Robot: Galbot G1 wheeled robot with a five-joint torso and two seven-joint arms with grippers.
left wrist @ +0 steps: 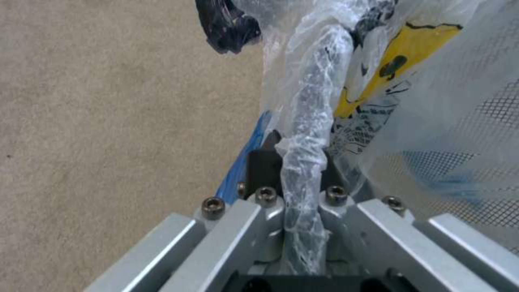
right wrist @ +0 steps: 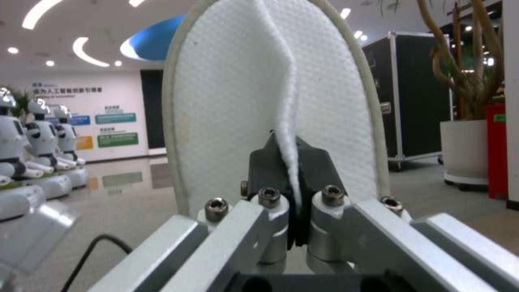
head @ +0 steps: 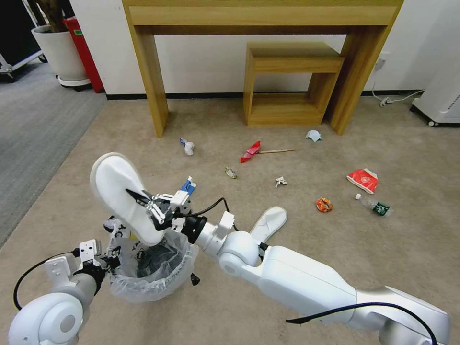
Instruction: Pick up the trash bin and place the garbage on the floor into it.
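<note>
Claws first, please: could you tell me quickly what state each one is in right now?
Left claw: shut on the trash bin, at its bag-covered rim.
Right claw: shut on a white slipper, held over the bin.

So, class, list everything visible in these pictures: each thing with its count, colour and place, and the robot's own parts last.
trash bin: one, black, clear-bagged, held at its rim.
slippers: two, white; one held over the bin, one on the floor.
red wrappers: two, on the carpet.
orange packet: one, on the carpet.
bottle: one, clear, far right.
mask: one, pale blue, by the desk leg.
stick: one, wooden.
desk: one, wooden, at the wall.
left claw: clamped on the bin's rim.
right claw: pinching the raised slipper.
</note>
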